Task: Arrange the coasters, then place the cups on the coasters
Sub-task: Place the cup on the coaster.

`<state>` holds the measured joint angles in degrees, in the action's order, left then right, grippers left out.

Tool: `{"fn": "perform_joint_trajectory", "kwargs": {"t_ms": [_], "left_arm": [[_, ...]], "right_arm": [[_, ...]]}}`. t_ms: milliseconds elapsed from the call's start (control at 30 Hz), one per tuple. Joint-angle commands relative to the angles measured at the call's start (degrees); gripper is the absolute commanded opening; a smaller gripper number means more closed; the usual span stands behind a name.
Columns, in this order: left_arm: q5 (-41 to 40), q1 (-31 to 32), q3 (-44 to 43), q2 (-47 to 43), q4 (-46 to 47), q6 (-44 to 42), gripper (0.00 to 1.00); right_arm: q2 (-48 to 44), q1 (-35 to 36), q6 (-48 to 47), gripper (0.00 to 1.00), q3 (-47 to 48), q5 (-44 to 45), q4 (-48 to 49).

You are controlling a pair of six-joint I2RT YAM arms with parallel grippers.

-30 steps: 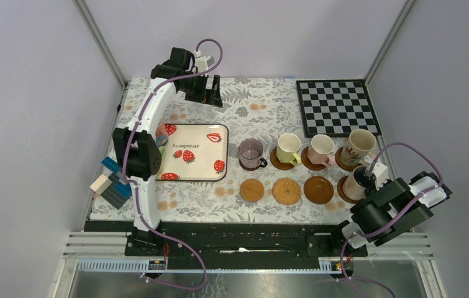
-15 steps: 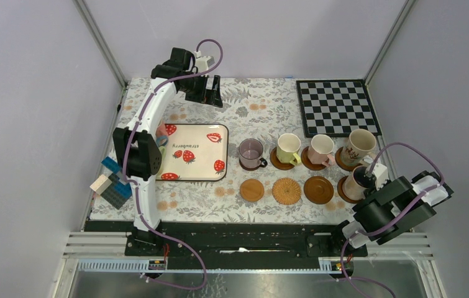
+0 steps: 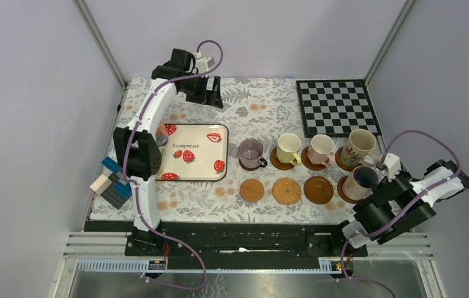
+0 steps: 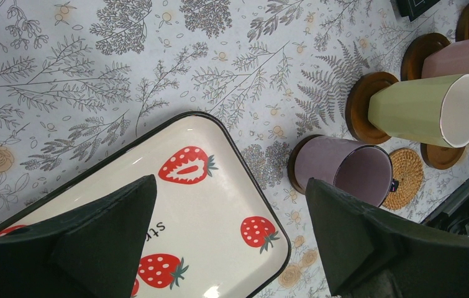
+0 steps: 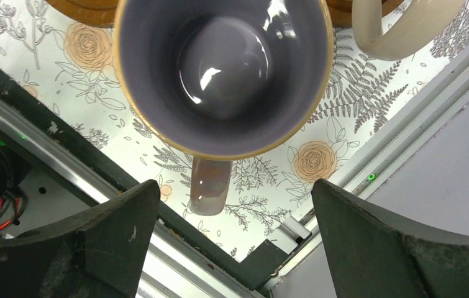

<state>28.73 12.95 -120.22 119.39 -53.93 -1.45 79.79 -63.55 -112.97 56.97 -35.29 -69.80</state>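
Five cups stand on coasters at the right: a purple cup (image 3: 251,152), a yellow-green cup (image 3: 289,148), a pink cup (image 3: 320,148), a tall patterned cream cup (image 3: 360,146) and a mauve cup (image 3: 362,181) with a gold rim. Three coasters lie bare in the front row: a tan one (image 3: 251,190), a woven one (image 3: 287,190) and a dark one (image 3: 318,190). My right gripper (image 3: 382,180) (image 5: 235,189) is open just right of the mauve cup (image 5: 225,68), whose handle (image 5: 210,186) points between the fingers without touching them. My left gripper (image 3: 212,99) (image 4: 230,182) hangs open and empty high over the tray.
A strawberry-print tray (image 3: 176,133) (image 4: 219,211) lies left of the cups. The checkerboard mat (image 3: 337,107) is at the back right. Coloured blocks (image 3: 110,183) sit at the left table edge. The metal frame rail (image 5: 405,118) runs close beside the mauve cup.
My right gripper has opened wide and drawn back to the right, away from the mauve cup, which stays on its coaster. The left arm has not moved.
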Motion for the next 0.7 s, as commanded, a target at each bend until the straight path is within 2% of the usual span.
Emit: {"fn": "perform_joint_trajectory", "kwargs": {"t_ms": [0,67,233,667], "left_arm": [[1.7,0.2,1.0,-0.8,2.7,0.3,0.99],[1.9,0.2,1.0,-0.7,2.7,0.4,0.99],[2.2,0.2,1.7,-0.7,3.2,1.2,0.99],[1.4,-1.7,2.4,-2.6,8.2,5.4,0.99]], "right_arm": [[-0.4,-0.3,-5.0,1.0,5.0,-1.8,-11.3],[-0.1,-0.2,-4.9,1.0,7.1,-2.6,-13.6],[-0.2,4.1,3.9,1.0,12.8,-6.7,-14.6],[3.7,29.0,48.0,1.0,31.4,-11.6,2.4]]}}
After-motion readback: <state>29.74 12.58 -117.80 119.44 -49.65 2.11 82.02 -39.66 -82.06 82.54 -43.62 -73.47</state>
